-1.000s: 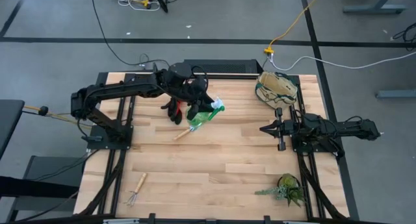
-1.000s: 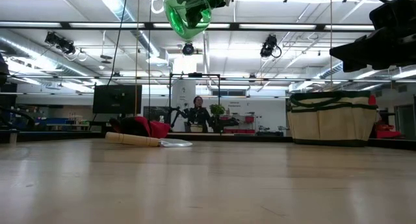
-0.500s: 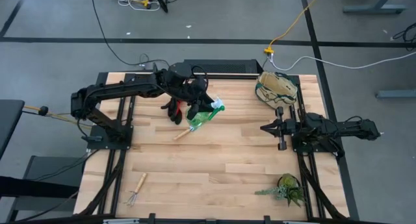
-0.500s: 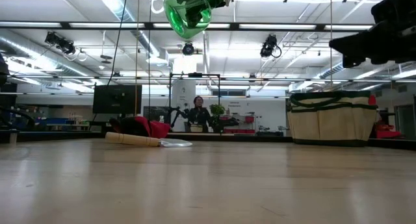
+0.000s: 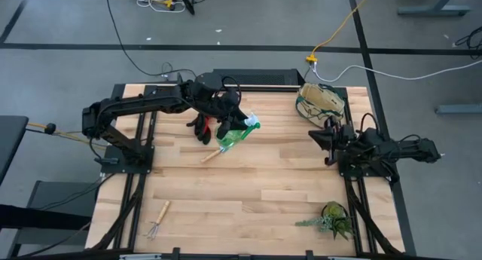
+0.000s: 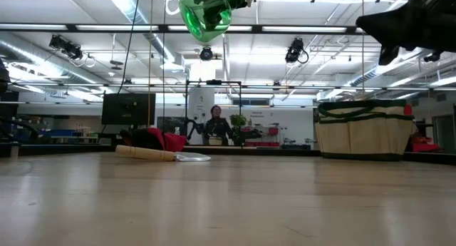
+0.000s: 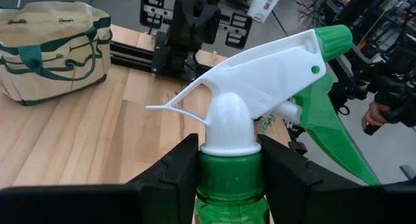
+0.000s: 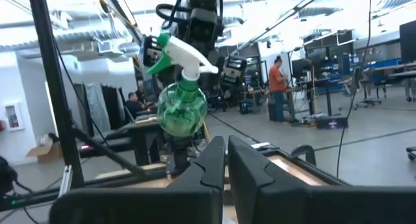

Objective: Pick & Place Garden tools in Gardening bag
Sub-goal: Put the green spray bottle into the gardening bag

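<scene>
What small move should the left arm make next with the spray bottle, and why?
Probably carry it across toward the gardening bag. The left gripper holds the green spray bottle by its neck, well above the table, and the bag stands open at the far right corner.

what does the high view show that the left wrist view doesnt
Only the high view shows the little rake near the table's front left corner, the leafy plant at front right, the gloves and the trowel on the table under the raised bottle. Only the left wrist view shows the green trigger and green nozzle close up, with the left gripper clamped on the neck. Both show the spray bottle, the bag and the right arm.
</scene>
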Motion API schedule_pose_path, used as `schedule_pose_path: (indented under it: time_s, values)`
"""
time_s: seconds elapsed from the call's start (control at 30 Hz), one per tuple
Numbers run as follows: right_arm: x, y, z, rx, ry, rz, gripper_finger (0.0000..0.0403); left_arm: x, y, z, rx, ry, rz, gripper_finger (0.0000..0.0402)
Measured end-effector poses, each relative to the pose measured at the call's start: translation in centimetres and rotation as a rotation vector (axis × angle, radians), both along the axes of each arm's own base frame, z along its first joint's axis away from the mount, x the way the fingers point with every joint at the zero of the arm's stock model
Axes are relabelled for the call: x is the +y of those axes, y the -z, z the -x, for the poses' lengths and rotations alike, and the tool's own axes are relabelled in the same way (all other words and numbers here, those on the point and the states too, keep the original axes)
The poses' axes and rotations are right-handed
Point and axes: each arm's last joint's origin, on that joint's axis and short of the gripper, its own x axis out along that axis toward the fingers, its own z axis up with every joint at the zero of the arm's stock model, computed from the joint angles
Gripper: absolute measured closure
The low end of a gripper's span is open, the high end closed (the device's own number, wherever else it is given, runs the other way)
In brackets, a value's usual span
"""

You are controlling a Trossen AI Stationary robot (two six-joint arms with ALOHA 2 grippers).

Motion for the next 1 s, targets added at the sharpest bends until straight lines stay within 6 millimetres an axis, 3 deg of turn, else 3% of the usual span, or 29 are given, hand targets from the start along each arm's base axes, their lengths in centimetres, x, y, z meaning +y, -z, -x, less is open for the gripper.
schedule_pose_path:
  time_s: [0.4,1.0]
  values:
    - [0.0,-4.9,-0.1,-0.012,0.021,0.069,0.0380,-0.1,0.0,0.0,-0.002,0.016,0.008,0.0257]
    - [0.2,-13.2,-3.4,0.000,0.025,0.077,0.0380,-0.1,-0.6,-0.2,-0.059,0.049,0.041,0.0257]
